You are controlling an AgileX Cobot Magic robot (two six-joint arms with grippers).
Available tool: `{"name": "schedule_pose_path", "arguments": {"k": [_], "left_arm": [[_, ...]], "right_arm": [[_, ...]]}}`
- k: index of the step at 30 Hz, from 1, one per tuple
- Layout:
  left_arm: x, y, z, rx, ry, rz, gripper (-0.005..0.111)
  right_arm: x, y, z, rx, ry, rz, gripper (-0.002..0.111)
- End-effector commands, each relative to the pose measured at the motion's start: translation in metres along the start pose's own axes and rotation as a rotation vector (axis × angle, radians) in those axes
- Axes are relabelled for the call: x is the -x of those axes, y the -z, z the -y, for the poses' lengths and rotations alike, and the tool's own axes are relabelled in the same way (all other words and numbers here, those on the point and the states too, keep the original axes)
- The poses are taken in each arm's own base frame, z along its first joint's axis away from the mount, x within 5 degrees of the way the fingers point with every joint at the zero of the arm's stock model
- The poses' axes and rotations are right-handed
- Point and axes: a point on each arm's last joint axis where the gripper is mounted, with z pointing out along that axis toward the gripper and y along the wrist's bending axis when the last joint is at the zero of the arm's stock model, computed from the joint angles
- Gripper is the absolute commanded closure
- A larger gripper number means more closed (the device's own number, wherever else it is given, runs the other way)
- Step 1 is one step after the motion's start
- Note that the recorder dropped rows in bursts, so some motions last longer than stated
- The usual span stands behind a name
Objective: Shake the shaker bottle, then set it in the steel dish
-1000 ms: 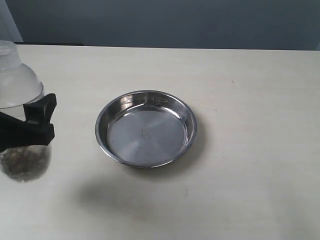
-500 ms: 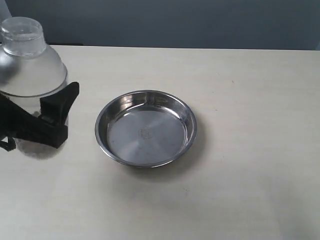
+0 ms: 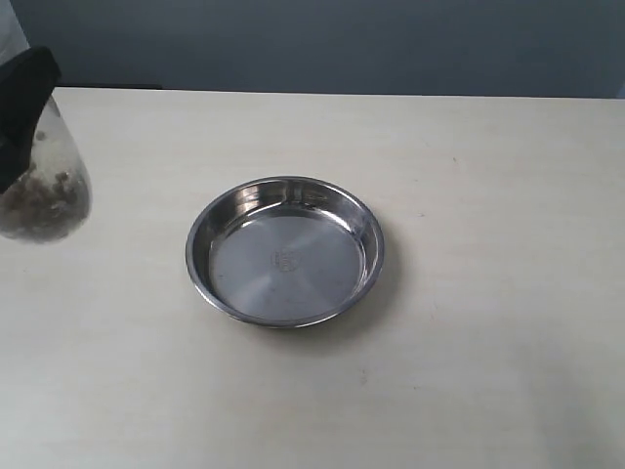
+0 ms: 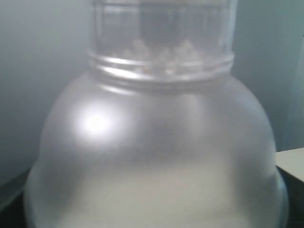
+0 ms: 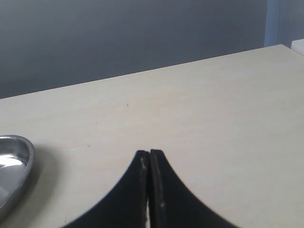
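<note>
The shaker bottle [image 3: 41, 191] hangs in the air at the far left edge of the exterior view; only its lower frosted part with brown granules shows, the top is cut off. My left gripper [image 3: 21, 93] is shut on it, one black finger showing above the granules. In the left wrist view the bottle's frosted dome [image 4: 152, 156] and clear cap [image 4: 161, 33] fill the picture between the black fingers at the lower edges. The steel dish [image 3: 361, 220] sits empty on the table, to the right of the bottle. My right gripper [image 5: 149, 154] is shut on nothing, above bare table beside the dish's rim [image 5: 26, 154].
The pale tabletop [image 3: 488, 195] stretches around the dish. Its far edge meets a dark blue-grey wall [image 3: 342, 44].
The bottle has swung from low at the left, to upright with its cap showing, to higher and further left with the top out of frame. Dish and right gripper are unmoved.
</note>
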Motion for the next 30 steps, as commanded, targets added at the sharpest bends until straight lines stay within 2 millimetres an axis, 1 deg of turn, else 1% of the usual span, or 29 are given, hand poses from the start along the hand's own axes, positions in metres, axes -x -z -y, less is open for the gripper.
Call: {"name": "schedule_pose_path", "arguments": {"k": [1,5,10,13,16,19,25,30], "left_arm": [[0.011,0.014,0.0,-0.03,-0.026,0.026,0.107],[0.006,0.02,0.006,-0.098,-0.052,-0.057,0.107],[0.006,0.028,0.014,-0.189,-0.115,-0.062,0.107],[0.005,0.03,0.018,-0.221,-0.112,-0.073,0.107],[0.007,0.029,0.017,-0.211,-0.039,-0.065,0.107],[0.009,0.028,0.012,-0.164,0.03,-0.051,0.107],[0.005,0.028,0.009,-0.134,0.033,-0.088,0.107],[0.014,0.027,0.001,-0.061,0.041,0.014,0.107]], "right_arm": [[0.001,0.0,0.0,-0.003,-0.001,0.013,0.109],[0.001,0.0,0.0,-0.003,-0.001,0.013,0.109],[0.001,0.0,0.0,-0.003,-0.001,0.013,0.109],[0.001,0.0,0.0,-0.004,0.002,0.013,0.109],[0.001,0.0,0.0,-0.004,0.002,0.013,0.109],[0.001,0.0,0.0,-0.004,0.002,0.013,0.109],[0.001,0.0,0.0,-0.004,0.002,0.013,0.109],[0.001,0.0,0.0,-0.004,0.002,0.013,0.109]]}}
